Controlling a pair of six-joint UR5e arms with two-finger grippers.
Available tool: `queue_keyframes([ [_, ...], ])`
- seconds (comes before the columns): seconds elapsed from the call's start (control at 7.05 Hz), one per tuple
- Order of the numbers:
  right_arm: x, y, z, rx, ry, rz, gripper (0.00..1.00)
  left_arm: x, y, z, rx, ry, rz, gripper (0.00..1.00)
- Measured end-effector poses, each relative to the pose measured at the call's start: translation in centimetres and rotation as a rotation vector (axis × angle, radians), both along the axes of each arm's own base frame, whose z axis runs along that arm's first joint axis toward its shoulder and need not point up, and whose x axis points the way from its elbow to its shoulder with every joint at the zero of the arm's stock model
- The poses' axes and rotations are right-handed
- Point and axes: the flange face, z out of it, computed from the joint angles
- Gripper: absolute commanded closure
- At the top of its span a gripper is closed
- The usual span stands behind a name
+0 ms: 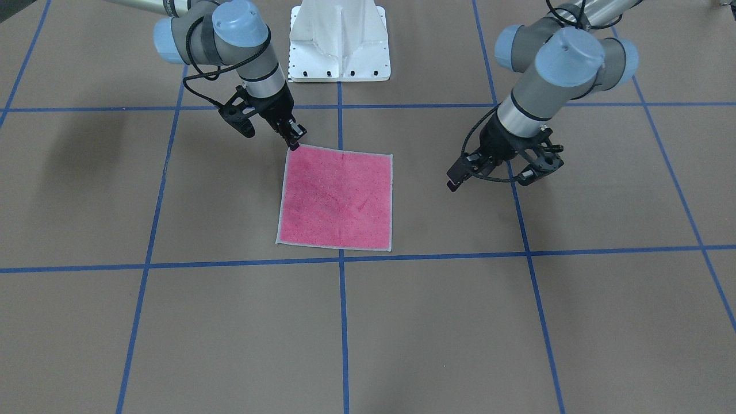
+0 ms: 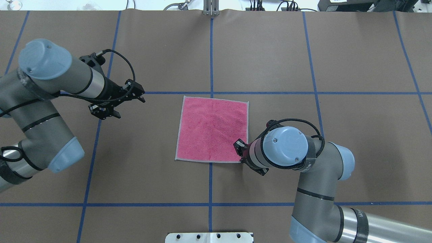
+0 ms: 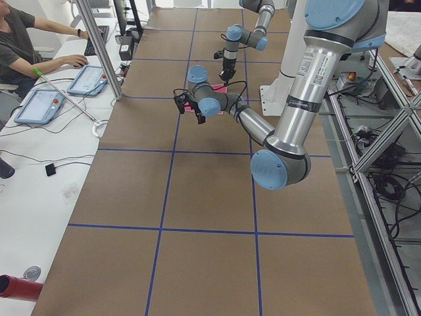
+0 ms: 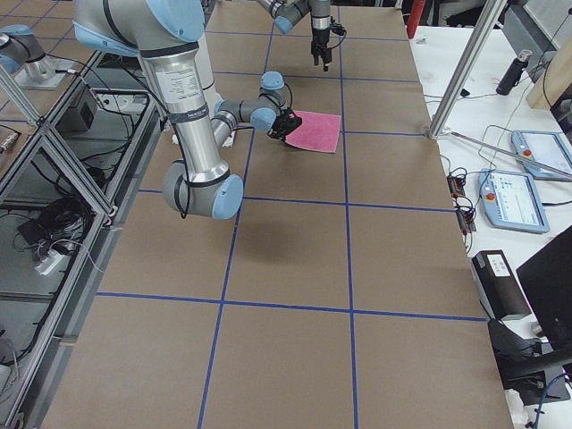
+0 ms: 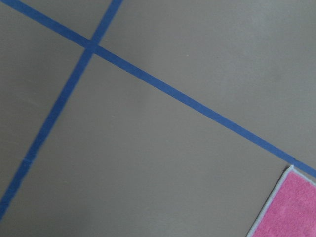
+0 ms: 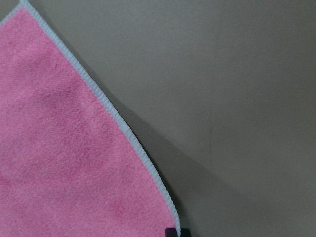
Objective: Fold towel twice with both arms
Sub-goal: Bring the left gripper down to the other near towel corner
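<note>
Towel (image 1: 336, 198) lies flat on brown table (image 1: 604, 322) gridded with blue tape (image 1: 437, 256).

Brown paper is covering the table (image 1: 575, 322), with blue tape lines (image 1: 343, 322) gridding it off. A white bolted pedestal (image 1: 339, 46) is sitting at the far edge. A person (image 3: 20, 36) is sitting at the white side desk (image 3: 33, 184), arm stretching out beside two blue-rimmed control tablets (image 3: 41, 105).

Pink towel (image 3: 220, 112) between arms
</note>
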Motion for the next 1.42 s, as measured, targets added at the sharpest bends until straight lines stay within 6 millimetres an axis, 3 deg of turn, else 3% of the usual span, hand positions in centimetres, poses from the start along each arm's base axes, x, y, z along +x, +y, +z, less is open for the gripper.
queue_keyframes([
  [0.28,0.8,-0.4,0.8,-0.003,0.009,0.005,1.00,4.9,1.9,-3.4,-0.024,-0.025,-0.006,0.02],
  [0.57,1.2,-0.7,1.4,-0.004,0.019,0.009,1.00,10.2,5.8,-6.3,-0.048,-0.081,0.011,0.28],
  [0.85,1.2,-0.7,1.6,-0.004,0.021,0.008,1.00,13.3,9.0,-6.5,-0.093,-0.098,0.017,0.40],
  [0.99,1.2,-0.7,1.6,-0.005,0.022,0.007,1.00,14.4,9.8,-6.3,-0.107,-0.106,0.022,0.39],
  [1.13,1.1,-0.7,1.7,-0.005,0.023,0.006,1.00,15.1,10.0,-6.2,-0.114,-0.111,0.027,0.04],
  [1.42,1.0,-0.7,1.8,-0.005,0.026,0.003,1.00,15.8,10.2,-6.6,-0.106,-0.104,0.033,0.00],
])
